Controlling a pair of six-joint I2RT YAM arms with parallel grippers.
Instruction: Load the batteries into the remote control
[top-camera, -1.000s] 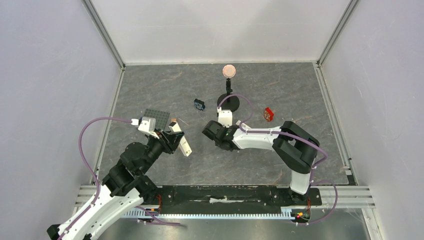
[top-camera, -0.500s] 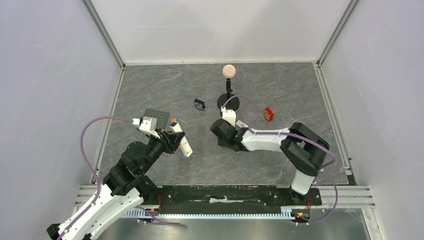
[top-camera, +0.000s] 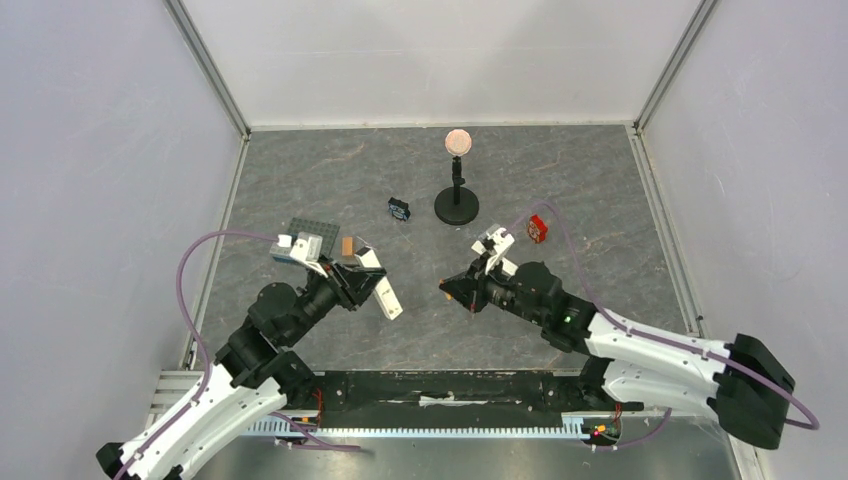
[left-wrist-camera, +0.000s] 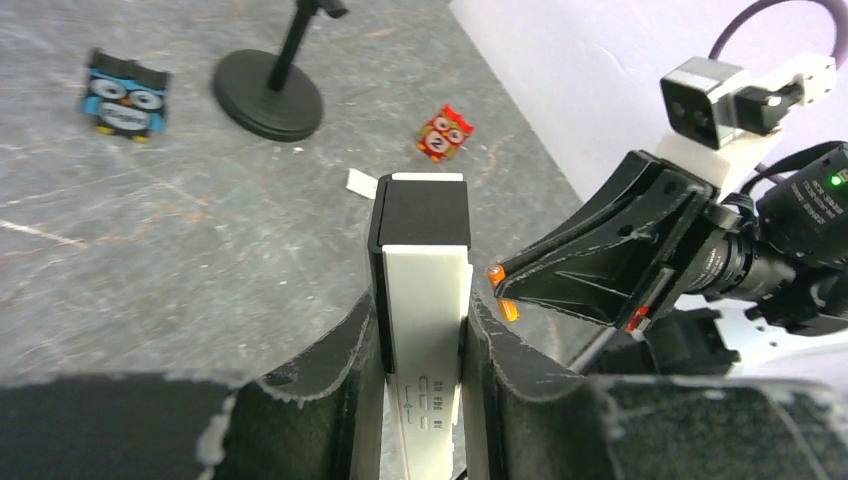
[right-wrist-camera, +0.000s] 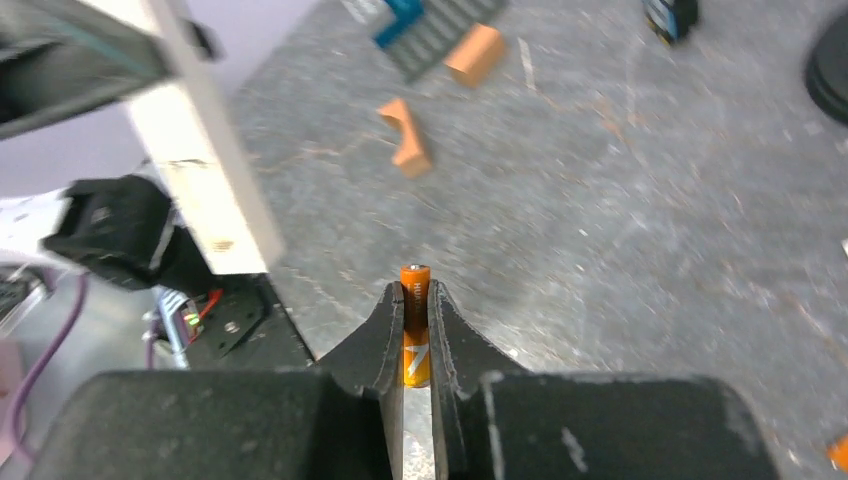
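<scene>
The left claw (left-wrist-camera: 420, 320) is closed on the remote control (left-wrist-camera: 420, 265), gripping it by its two long sides above the desk (top-camera: 330, 170). The left wrist view shows the face of the remote: a black panel at the far end, white below it, and near the claw some small pressed signs that are too small to read. In the top view the same remote is only a slim white bar.

The right claw (right-wrist-camera: 416, 300) is closed narrow on one battery (right-wrist-camera: 416, 325). The right wrist view shows it best: the orange-copper cylinder stands between the two fingers, with its metal cap out past the tips. Its body carries a white mark like a triangle, but I cannot read any brand name. In the top view the battery is only an orange spot at the claw tip. In the left wrist view it is just beside the right edge of the remote, but apart from it.

On the desk lie a blue owl figure (left-wrist-camera: 125, 92) and a red owl figure (left-wrist-camera: 445, 135) bearing what seems to be a digit 2, with a black stand (left-wrist-camera: 268, 95) between them. The right wrist view alone shows a tan arch piece (right-wrist-camera: 405, 135), near an orange block (right-wrist-camera: 474, 54) and a grey studded plate (right-wrist-camera: 440, 35).
</scene>
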